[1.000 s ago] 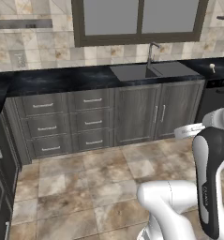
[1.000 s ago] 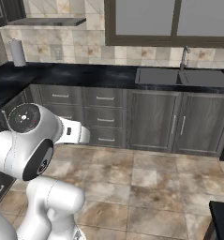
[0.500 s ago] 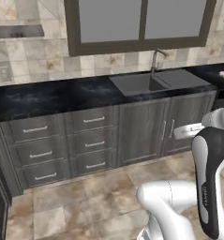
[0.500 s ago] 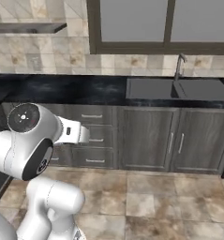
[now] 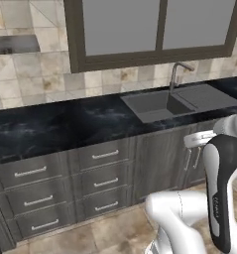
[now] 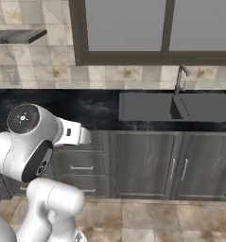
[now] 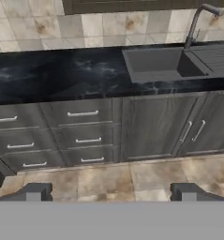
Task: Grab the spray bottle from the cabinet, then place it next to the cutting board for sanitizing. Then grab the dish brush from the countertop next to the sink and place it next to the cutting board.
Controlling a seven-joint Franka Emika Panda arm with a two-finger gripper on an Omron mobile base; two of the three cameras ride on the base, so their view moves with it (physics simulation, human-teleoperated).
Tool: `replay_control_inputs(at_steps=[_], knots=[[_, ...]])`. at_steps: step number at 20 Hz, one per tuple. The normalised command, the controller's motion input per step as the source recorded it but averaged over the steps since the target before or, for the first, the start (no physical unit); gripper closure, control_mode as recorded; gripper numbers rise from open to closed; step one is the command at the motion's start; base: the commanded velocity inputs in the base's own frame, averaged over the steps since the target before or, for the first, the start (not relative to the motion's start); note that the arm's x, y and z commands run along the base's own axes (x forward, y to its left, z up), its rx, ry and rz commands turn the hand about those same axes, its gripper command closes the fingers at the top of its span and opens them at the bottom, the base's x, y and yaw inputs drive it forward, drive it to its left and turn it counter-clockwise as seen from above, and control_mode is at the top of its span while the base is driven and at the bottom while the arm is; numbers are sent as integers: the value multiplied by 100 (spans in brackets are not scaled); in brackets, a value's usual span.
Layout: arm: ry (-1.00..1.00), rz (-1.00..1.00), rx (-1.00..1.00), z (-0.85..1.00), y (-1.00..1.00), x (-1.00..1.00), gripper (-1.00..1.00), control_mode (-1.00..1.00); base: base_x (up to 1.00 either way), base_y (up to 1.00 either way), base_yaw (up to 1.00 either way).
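- The gripper (image 7: 111,191) has its jaws set wide apart with nothing between them; its two dark fingertips (image 7: 33,191) rise at the bottom of the hand view, over tiled floor.
- It looks straight at the run of grey drawers (image 7: 83,114) and cupboard doors (image 7: 155,126) below the black countertop (image 7: 57,75), and it stands well back from them.
- The sink (image 5: 162,105) lies ahead and off to the right of the gripper, sunk into the countertop, with its faucet (image 5: 175,74) at the back edge and a ridged drainboard (image 7: 215,57) on its far right side.
- The window (image 6: 147,28) sits on the wall above the sink.
- A grey shelf board (image 6: 17,36) shows at the upper left edge of the right base view, high on the tiled wall; it may belong to the wall cabinet, but I cannot tell what stands on it.
- I cannot make out the spray bottle, the cutting board or the dish brush, so their direction from the gripper and how their long axes lie cannot be judged.
- The stretch of countertop just left of the sink looks bare and glossy.
- My reading is that the task is well under way and I am driving over to fetch the dish brush: nothing is held and the gripper is far from any shelf.
- The coming move would turn on going forward and to the right, towards the sink.
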Motion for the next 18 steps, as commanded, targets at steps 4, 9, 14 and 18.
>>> replay_control_inputs(at_steps=[4,9,14,18], knots=[[0,0,0,0,0,0,-100,100,100,-76,0],[0,0,0,0,0,0,-100,100,94,-100,0],[0,0,0,0,0,0,-100,100,61,-100,-3],[0,0,0,0,0,0,-100,100,19,-100,-7]])
